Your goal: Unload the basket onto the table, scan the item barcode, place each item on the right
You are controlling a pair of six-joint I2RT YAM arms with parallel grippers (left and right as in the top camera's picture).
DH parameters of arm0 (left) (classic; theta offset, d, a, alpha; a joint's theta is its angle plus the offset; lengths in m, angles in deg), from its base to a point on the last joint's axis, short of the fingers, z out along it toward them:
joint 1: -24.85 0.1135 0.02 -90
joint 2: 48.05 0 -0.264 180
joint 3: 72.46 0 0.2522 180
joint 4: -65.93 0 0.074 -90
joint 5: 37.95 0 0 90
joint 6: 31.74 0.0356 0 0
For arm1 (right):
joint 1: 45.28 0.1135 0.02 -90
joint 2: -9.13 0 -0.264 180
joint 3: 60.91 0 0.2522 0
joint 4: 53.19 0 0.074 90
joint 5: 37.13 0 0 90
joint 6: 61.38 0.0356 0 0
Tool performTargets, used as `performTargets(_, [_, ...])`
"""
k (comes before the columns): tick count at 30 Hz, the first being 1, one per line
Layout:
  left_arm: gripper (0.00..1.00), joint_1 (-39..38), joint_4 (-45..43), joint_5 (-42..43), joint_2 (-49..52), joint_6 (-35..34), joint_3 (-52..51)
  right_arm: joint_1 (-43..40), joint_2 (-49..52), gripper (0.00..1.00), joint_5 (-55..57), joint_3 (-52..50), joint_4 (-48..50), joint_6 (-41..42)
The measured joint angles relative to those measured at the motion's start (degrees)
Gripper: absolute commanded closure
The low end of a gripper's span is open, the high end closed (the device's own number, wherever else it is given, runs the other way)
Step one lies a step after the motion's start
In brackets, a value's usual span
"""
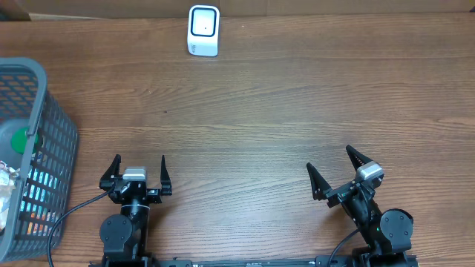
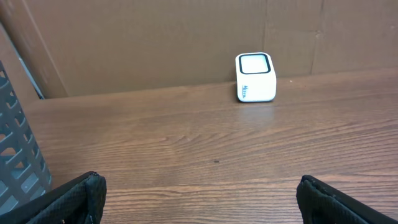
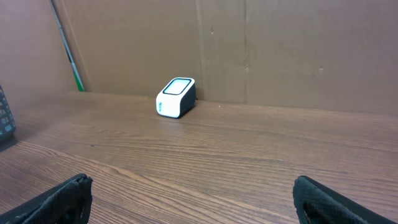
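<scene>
A: State of your pincers?

B: Both spread wide and holding nothing. Your left pincer (image 1: 139,169) and right pincer (image 1: 329,159) sit at the near edge of the brown wood-grain desk (image 1: 260,111), the left close beside the basket, the right well apart from everything else.

A: Where's the item?

B: Nothing on the open desk. The goods are in the grey plastic mesh basket (image 1: 56,141) at your far left. I can make out a green round-topped thing (image 1: 16,139), a crinkled wrapper (image 1: 6,182) and coloured packets lower down. Can't tell which one you're meant to scan, and no barcode shows.

A: Scanner?

B: White boxy barcode scanner with a dark-rimmed window (image 1: 203,30), at the far edge just in front of the brown cardboard backing (image 2: 155,43). The window faces up and tilts toward your side. My read is that it's parked there so you can present a code over it, with the middle of the desk free for moving.

A: Which arm?

B: Left, I'd say. The basket is near it and the right is well away. The wide jaws look set for a first pick, and the task looks unstarted. Mind the basket wall. You'll likely need to enter from above.
</scene>
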Motion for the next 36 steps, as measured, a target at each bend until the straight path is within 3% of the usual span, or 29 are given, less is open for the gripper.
performTargets(36, [0.0, 0.0, 0.0, 0.0, 0.0, 1.5, 0.0, 0.0, 0.0, 0.0, 0.0, 0.0, 0.0, 0.0])
